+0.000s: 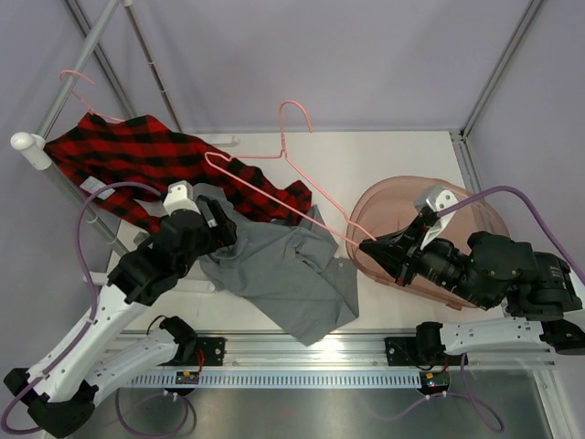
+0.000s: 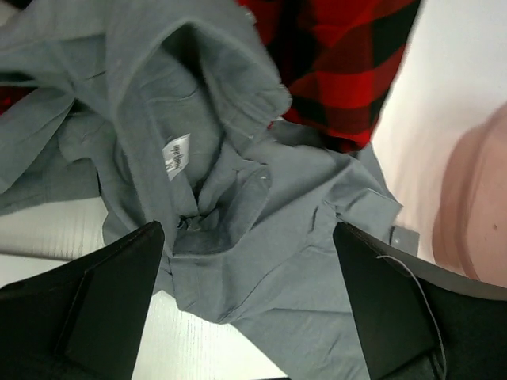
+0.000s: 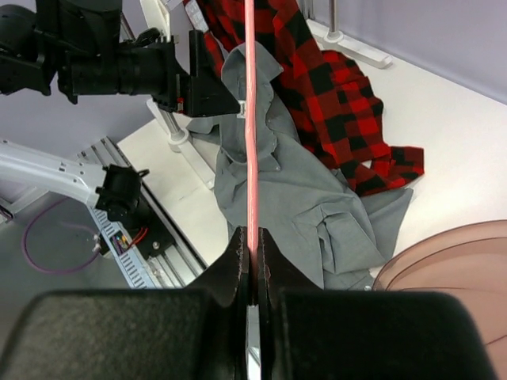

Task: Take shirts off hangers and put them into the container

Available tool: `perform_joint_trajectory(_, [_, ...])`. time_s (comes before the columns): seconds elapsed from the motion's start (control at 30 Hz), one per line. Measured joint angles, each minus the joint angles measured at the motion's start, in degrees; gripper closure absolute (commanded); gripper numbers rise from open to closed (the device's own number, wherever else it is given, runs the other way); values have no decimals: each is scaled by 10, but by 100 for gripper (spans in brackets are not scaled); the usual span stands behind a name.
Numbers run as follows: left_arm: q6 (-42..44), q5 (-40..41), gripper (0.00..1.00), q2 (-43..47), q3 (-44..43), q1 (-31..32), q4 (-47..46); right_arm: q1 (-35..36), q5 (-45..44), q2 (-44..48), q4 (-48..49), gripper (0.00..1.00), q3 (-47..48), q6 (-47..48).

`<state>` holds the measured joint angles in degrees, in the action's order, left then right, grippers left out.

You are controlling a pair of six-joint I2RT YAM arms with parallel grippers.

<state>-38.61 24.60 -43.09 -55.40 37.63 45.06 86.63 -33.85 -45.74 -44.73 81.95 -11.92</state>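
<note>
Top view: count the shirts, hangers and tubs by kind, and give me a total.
Shirts: 2, grey shirt, plaid shirt
Hangers: 2, bare hanger, hanger in the plaid shirt
Tubs: 1, pinkish tub
Total: 5

Pale lilac walls (image 1: 320,55) close in the back and both sides, evenly lit, with only soft shadows. Thin grey metal poles (image 1: 498,66) run up the corners. The table (image 1: 402,165) has a white top, and a slotted aluminium rail (image 1: 302,352) lies along its near edge. Below that is a dull grey surface (image 1: 302,412), perhaps sheet metal. At left a thicker pole (image 1: 96,32) slants, ending in a white cap (image 1: 27,149).
</note>
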Motion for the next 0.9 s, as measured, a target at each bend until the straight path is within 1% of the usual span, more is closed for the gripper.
perform_joint_trajectory(0.13, [-55,42,7,-6,30,0,-5,0,21,2,-22,100,9,2])
perform_joint_trajectory(0.23, [-99,77,6,-5,43,0,2,0,75,-6,-34,100,46,11])
perform_joint_trajectory(0.4, [-163,118,5,-1,55,0,23,0,157,-48,-21,100,99,33])
perform_joint_trajectory(0.53, [-188,136,5,-3,81,0,15,0,200,-101,1,100,106,60])
perform_joint_trajectory(0.63, [-198,145,7,-10,113,0,-3,0,214,-137,8,100,111,76])
perform_joint_trajectory(0.7, [-204,151,9,-19,135,0,-20,0,217,-157,7,100,116,85])
perform_joint_trajectory(0.73, [-205,156,11,-24,149,0,-35,0,219,-165,7,100,122,88])
perform_joint_trajectory(0.83, [-207,161,35,-34,193,0,-81,-6,229,-177,7,100,139,102])
perform_joint_trajectory(0.9, [-201,162,48,-39,229,0,-135,-16,237,-180,12,100,149,112])
